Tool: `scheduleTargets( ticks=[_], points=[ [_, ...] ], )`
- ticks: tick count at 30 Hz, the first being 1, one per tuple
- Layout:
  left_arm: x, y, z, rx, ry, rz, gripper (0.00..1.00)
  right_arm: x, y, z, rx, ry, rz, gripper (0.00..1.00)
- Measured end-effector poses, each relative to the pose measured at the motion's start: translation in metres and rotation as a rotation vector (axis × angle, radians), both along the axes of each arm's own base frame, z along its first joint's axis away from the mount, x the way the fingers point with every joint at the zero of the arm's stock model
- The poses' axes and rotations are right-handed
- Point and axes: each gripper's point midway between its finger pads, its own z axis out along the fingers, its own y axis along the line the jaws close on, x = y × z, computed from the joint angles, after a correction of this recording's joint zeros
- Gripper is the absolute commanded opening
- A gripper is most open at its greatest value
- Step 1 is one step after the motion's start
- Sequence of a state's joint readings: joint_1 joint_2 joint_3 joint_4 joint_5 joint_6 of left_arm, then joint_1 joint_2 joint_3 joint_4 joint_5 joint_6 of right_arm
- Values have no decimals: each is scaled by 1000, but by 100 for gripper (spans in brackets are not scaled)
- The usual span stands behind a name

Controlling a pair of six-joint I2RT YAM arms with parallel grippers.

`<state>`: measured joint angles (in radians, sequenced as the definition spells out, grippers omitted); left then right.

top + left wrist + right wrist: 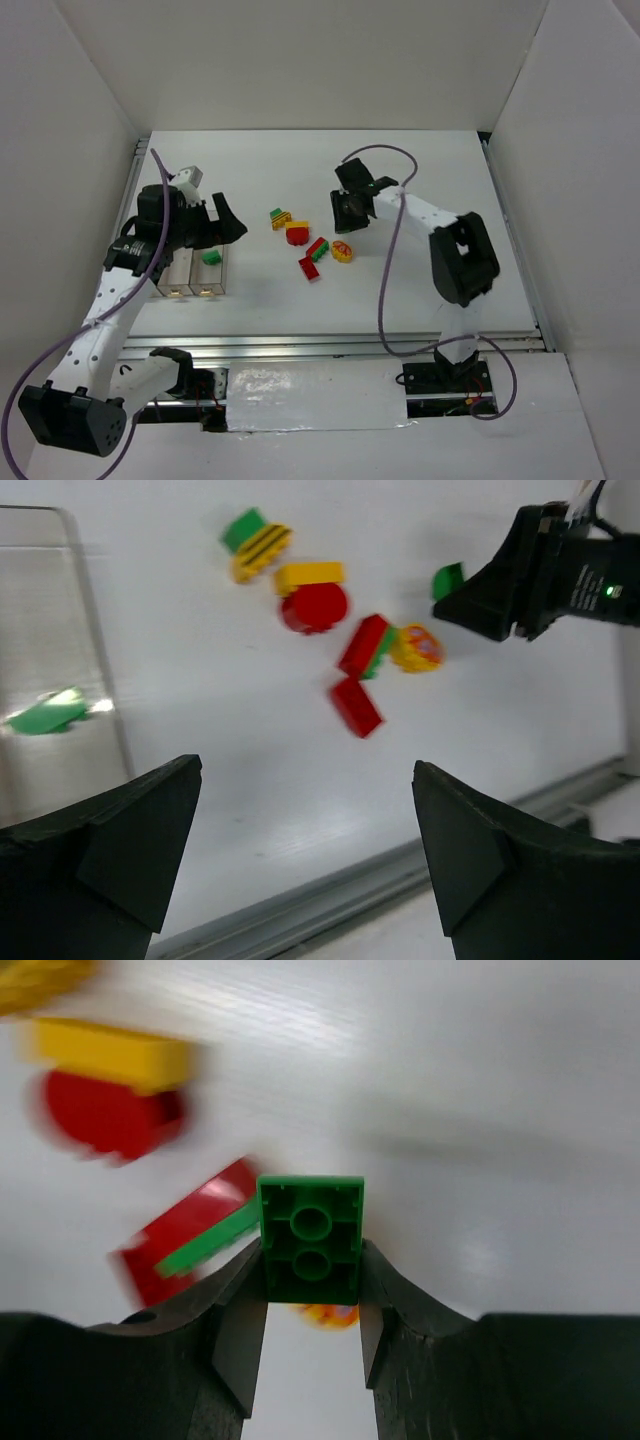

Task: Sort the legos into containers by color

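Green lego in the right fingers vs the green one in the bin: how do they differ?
The held green lego is clamped between the right gripper's fingers, hollow underside facing the wrist camera; the binned green lego lies loose in a clear container. The held one is by the unsorted legos; the binned one sits far left. Both are green.

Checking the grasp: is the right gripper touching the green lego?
Touching. The right wrist view shows the green lego clamped between the fingers of the right gripper.
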<state>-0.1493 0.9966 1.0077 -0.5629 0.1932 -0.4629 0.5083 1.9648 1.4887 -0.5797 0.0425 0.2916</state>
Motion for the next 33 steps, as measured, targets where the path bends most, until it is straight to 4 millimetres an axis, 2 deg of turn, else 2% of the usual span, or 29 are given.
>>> scheduleTargets(
  ticks=[3, 7, 8, 9, 10, 12, 14, 18, 23, 27, 29, 33],
  points=[
    [-1, -32, 21, -163, -38, -105, 100, -42, 21, 64, 213, -90, 102, 0],
    [-10, -72, 42, -377, -44, -234, 99, -109, 73, 167, 543, -274, 361, 0],
    [-14, -81, 45, -414, -31, -263, 99, -122, 84, 184, 600, -305, 425, 0],
    [-18, -91, 47, -447, -13, -292, 99, -146, 97, 201, 655, -329, 510, 0],
    [-22, -101, 50, -474, 3, -321, 99, -163, 107, 209, 690, -336, 572, 0],
    [-30, -118, 52, -510, 32, -368, 100, -190, 121, 214, 734, -323, 673, 0],
    [-39, -132, 54, -538, 63, -403, 100, -200, 126, 212, 744, -307, 711, 0],
    [-53, -144, 61, -571, 85, -430, 97, -201, 124, 203, 730, -296, 713, 0],
    [-58, -143, 70, -585, 69, -416, 92, -198, 118, 202, 708, -326, 691, 0],
    [-61, -144, 68, -575, 76, -413, 75, -198, 112, 214, 708, -380, 680, 0],
    [-62, -146, 64, -569, 95, -407, 75, -199, 110, 221, 711, -409, 676, 0],
    [-63, -151, 62, -555, 112, -413, 75, -197, 109, 221, 701, -421, 663, 0]
  ],
)
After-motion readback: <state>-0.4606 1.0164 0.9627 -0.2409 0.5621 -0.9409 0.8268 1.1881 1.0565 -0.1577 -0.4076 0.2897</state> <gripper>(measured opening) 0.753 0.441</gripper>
